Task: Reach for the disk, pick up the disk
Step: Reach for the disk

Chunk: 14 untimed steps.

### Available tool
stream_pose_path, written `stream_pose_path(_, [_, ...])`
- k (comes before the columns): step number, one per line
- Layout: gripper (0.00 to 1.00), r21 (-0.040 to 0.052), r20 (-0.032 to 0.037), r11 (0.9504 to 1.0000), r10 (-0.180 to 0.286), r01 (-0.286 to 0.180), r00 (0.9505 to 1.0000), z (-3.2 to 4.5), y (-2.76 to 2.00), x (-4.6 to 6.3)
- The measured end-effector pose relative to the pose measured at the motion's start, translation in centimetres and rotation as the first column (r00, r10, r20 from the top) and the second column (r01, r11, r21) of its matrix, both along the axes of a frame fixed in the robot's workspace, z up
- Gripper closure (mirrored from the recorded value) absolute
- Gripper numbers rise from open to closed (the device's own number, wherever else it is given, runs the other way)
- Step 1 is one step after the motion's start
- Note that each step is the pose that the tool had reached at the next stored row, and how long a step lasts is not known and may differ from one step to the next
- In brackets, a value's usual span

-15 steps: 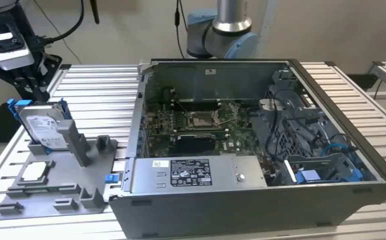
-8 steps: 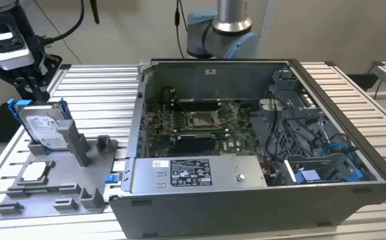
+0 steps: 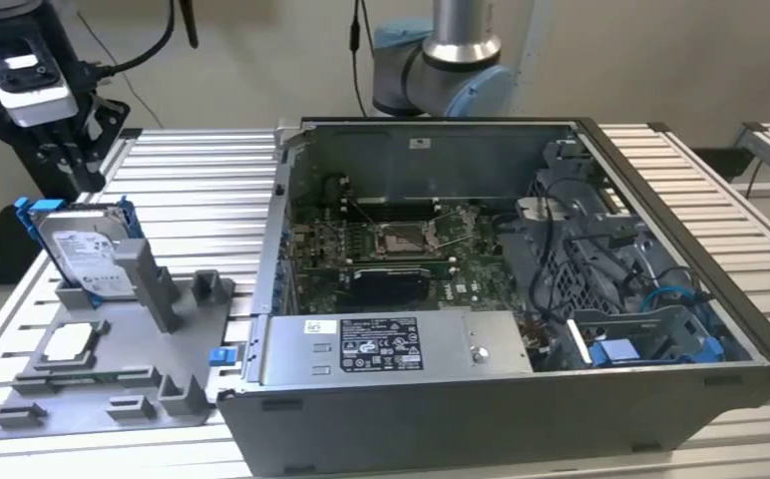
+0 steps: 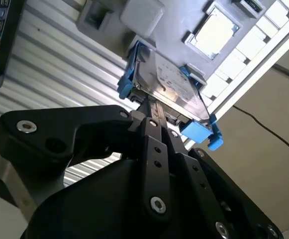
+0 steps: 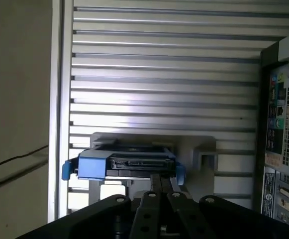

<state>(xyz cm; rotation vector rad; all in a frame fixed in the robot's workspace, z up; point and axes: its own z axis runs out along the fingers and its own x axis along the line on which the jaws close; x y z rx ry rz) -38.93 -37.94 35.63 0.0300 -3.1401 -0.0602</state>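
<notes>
On the exterior view's left, the flat rectangular silver-grey hard drive disk with a white label and blue plastic bracket (image 3: 82,251) stands on edge, tilted, in a slot of a grey plastic fixture plate (image 3: 106,394). The plate lies on the slatted aluminium worktop (image 3: 198,190). The black end effector (image 3: 82,175) hangs right above the disk's upper edge, near it; contact cannot be told. Its fingers are pressed together and hold nothing. In the second wrist view the end effector (image 4: 149,107) points at the disk (image 4: 169,82) edge-on, with blue bracket tabs at both ends of the disk. In the first wrist view the end effector (image 5: 163,178) sits just in front of the disk's connector edge (image 5: 134,162). A small square silver chip (image 3: 71,341) lies flat in a recess of the same plate, apart from the disk. An open dark grey computer case (image 3: 492,299) lies on the worktop just beside the plate, on the exterior view's right, motherboard exposed
</notes>
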Motion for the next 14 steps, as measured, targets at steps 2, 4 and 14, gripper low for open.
stream_pose_path(2, [1.0,-0.0002,-0.0002,1.0,0.0,0.0,1.0,0.01,0.19,-0.5])
stream_pose_path(4, [1.0,-0.0001,0.0,1.0,0.0,0.0,1.0,0.0,0.3,-1.2])
stream_pose_path(14, [1.0,-0.0001,0.0004,1.0,0.0,0.0,1.0,-0.03,0.5,-4.3])
